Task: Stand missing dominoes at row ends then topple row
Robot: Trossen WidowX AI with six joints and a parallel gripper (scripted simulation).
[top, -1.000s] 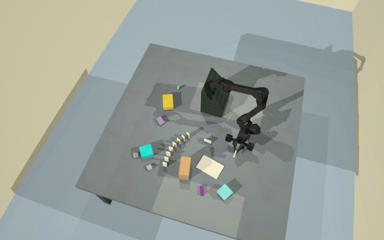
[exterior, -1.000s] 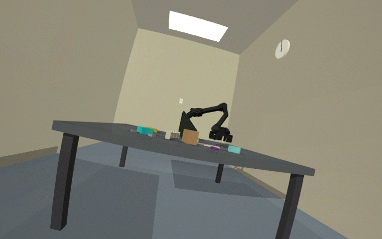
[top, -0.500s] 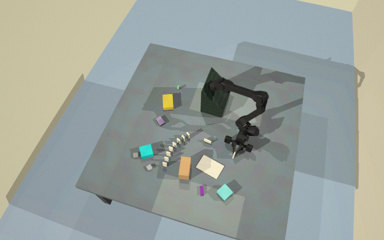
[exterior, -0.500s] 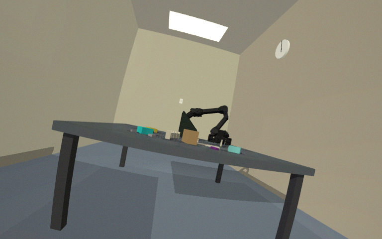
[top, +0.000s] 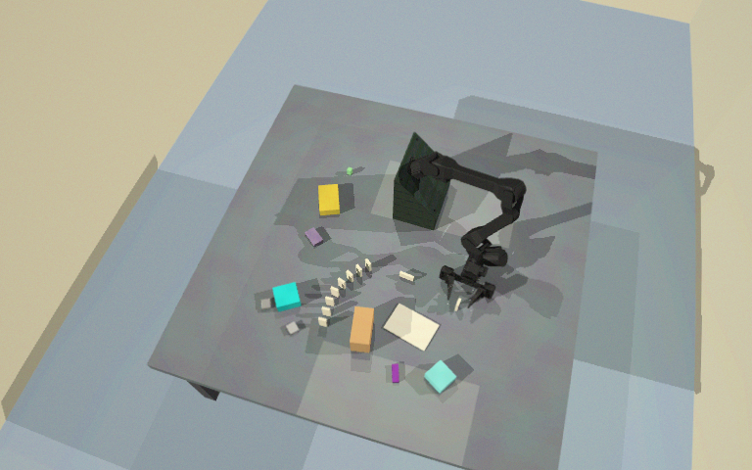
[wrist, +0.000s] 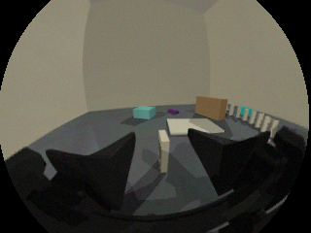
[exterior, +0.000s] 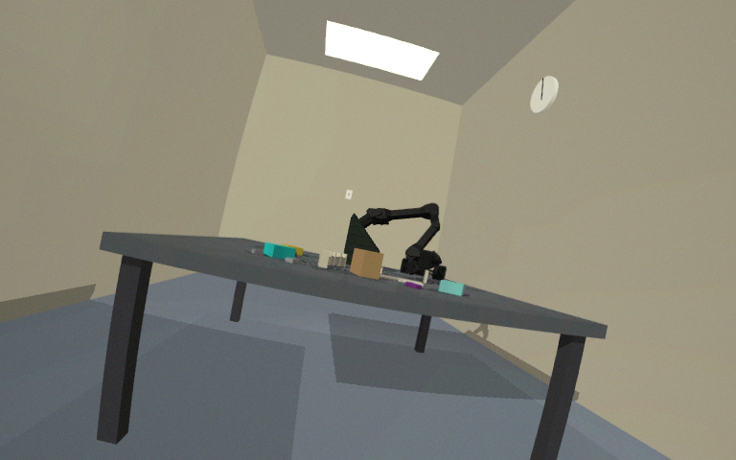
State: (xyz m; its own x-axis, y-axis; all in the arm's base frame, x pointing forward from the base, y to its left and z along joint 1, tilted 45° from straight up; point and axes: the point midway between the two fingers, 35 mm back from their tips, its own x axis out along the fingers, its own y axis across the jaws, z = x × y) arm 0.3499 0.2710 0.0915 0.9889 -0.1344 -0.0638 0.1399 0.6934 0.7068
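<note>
Eight dominoes (top: 334, 291) (exterior: 324, 259) (wrist: 259, 120) stand in a curved row on the desk (top: 521, 388) (exterior: 353, 289) (wrist: 73, 133), with the orange block (top: 362, 326) (exterior: 366, 264) (wrist: 211, 108) near one end. The tool (top: 460, 304) (exterior: 425, 275) (wrist: 162, 134) is well open, low over the desk and well apart from the row, and holds nothing. Between its spread fingers an upright domino (top: 457, 304) (exterior: 425, 276) (wrist: 164, 151) stands on its narrow end, apart from both fingers in the wrist view. This piece is not in the row. A flat domino (top: 406, 275) lies between the row and the tool, also out of line.

The pale slab (top: 411, 326) (wrist: 191, 126) lies flat between the orange block and the upright domino. Past it are the small purple block (top: 395, 372) (exterior: 413, 285) (wrist: 173, 112) and the aqua block (top: 440, 376) (exterior: 451, 287) (wrist: 144, 113). On the row's other side sits the cyan block (top: 286, 296) (exterior: 278, 250) (wrist: 246, 112), with two grey blocks near it, one close beside it (top: 265, 304) and one nearer the row's end (top: 292, 327). The mauve block (top: 313, 236), yellow block (top: 328, 198) and green cube (top: 349, 170) are farther off. The arm (top: 477, 177) (exterior: 403, 213) reaches out from the dark wedge (top: 418, 205) (exterior: 358, 239).
</note>
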